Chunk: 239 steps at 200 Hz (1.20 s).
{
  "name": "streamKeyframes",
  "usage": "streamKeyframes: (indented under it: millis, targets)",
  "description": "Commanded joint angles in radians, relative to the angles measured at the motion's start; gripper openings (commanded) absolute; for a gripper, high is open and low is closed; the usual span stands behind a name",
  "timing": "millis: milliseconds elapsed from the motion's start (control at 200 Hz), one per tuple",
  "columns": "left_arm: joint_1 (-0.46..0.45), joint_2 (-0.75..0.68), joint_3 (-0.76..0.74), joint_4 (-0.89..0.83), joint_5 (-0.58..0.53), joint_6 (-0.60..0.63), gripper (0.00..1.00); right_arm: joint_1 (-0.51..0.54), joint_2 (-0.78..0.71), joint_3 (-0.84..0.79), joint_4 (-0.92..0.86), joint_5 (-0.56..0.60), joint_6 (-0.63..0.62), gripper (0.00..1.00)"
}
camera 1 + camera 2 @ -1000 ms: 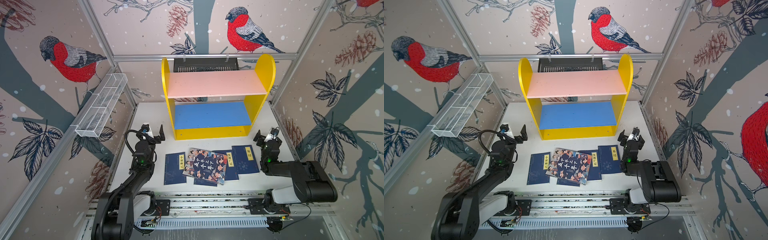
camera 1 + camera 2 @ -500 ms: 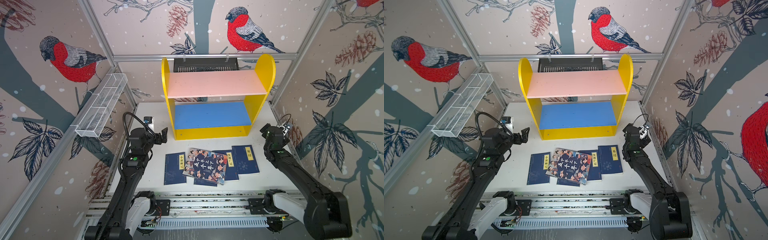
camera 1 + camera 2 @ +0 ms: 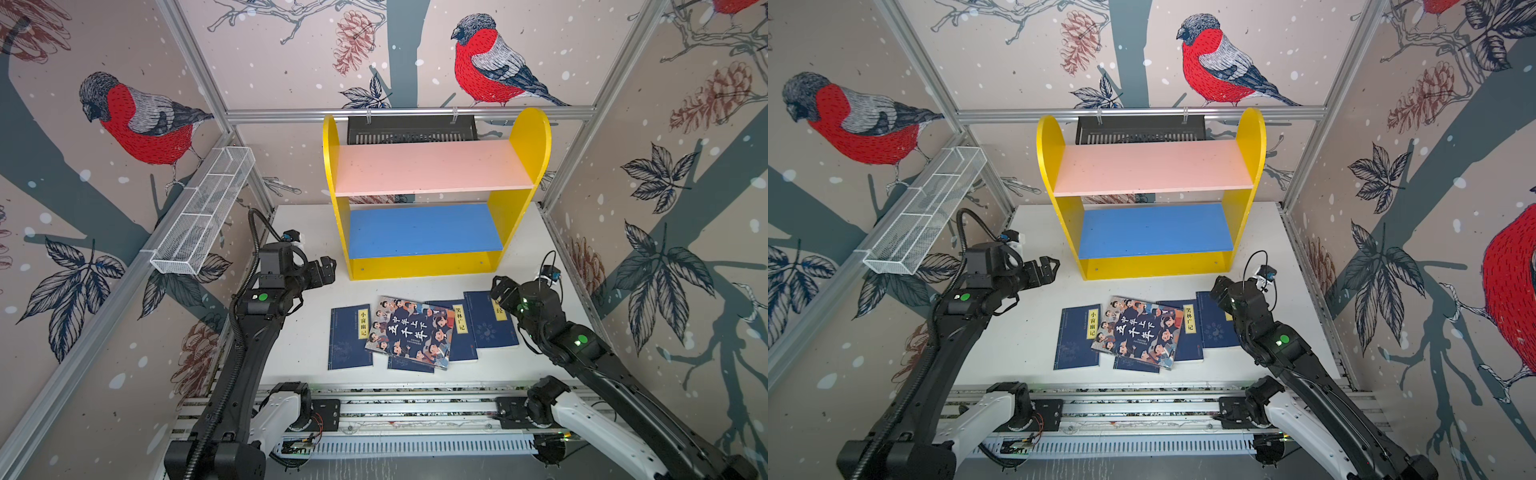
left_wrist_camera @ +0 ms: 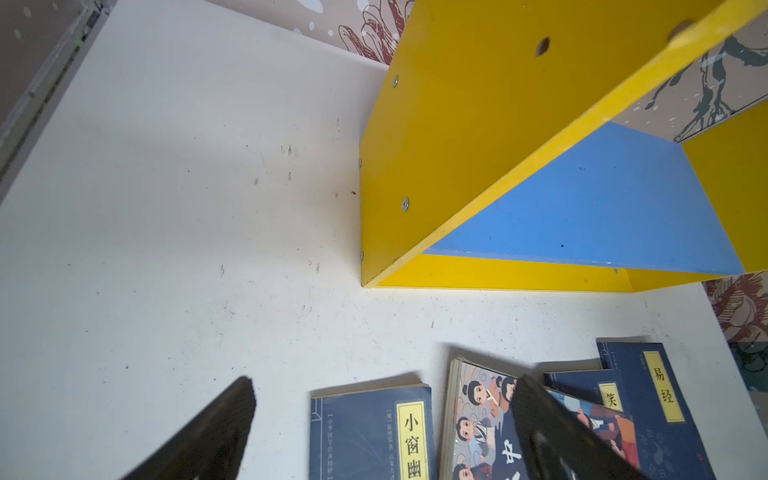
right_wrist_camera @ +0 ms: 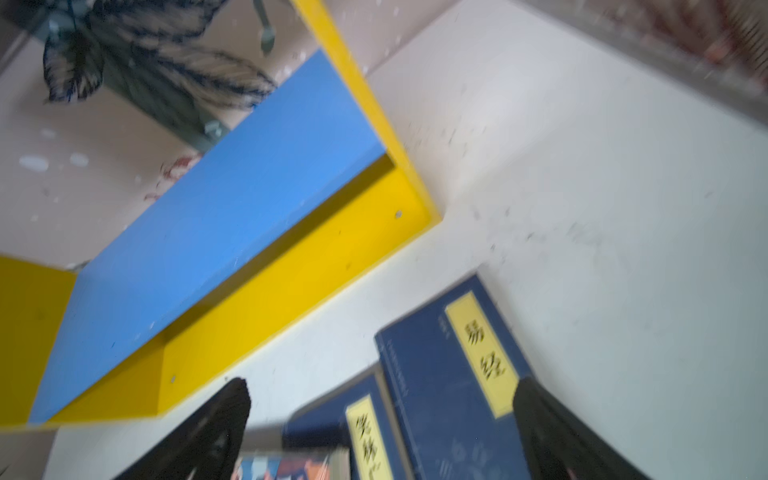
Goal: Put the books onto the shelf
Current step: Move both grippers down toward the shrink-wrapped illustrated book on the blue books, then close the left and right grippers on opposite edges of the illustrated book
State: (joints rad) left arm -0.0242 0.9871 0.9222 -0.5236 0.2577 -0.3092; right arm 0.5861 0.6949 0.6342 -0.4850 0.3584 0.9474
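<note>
Books lie flat in a loose row on the white table, just in front of the shelf, all five on the tabletop. The cartoon book sits tilted in the middle, overlapping a navy book whose near edge shows beneath it and another with a yellow label to its right. The left navy book lies just beside the cartoon book, and the right navy book ends the row. The shelf stands at the back of the table, pink board above blue board. The left gripper hovers near the shelf's left front corner, beyond the left navy book. Its jaws are spread wide and hold nothing. In the left wrist view its fingers frame the far ends of the left navy book and the cartoon book. The right gripper hangs over the far corner of the right navy book, jaws likewise wide apart and empty. The right wrist view, somewhat blurred, shows that book between its fingers. A wire basket hangs on the left wall and a black tray behind the shelf.
</note>
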Motion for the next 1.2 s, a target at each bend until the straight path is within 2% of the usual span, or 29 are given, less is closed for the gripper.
streamKeyframes:
  millis: [0, 130, 285, 460, 620, 841, 906, 1001, 1191]
  targets:
    - [0.000, 0.002, -0.030, -0.032, 0.133, -0.100, 0.95, 0.078, 0.020, 0.013, -0.076, -0.174, 0.073, 1.00]
    - [0.000, 0.005, -0.121, 0.039, 0.322, -0.135, 0.94, 0.210, 0.079, 0.043, -0.070, -0.258, 0.103, 1.00]
    - [0.000, 0.004, -0.226, 0.082, 0.398, -0.210, 0.92, 0.352, 0.153, 0.087, -0.078, -0.290, 0.160, 1.00]
    - [-0.005, 0.011, -0.320, 0.140, 0.407, -0.217, 0.91, 0.464, 0.155, 0.050, -0.020, -0.330, 0.258, 1.00]
    - [-0.027, 0.014, -0.371, 0.184, 0.391, -0.186, 0.89, 0.526, 0.146, -0.011, 0.005, -0.350, 0.335, 1.00]
    - [-0.077, 0.002, -0.403, 0.246, 0.416, -0.202, 0.89, 0.579, 0.068, -0.114, 0.048, -0.314, 0.439, 1.00]
    - [-0.098, 0.022, -0.398, 0.250, 0.431, -0.177, 0.89, 0.600, 0.039, -0.170, 0.106, -0.318, 0.476, 1.00]
    - [-0.118, 0.074, -0.391, 0.224, 0.397, -0.177, 0.88, 0.635, 0.010, -0.225, 0.144, -0.302, 0.529, 1.00]
    - [-0.151, 0.124, -0.399, 0.240, 0.396, -0.185, 0.87, 0.652, 0.008, -0.299, 0.211, -0.300, 0.567, 1.00]
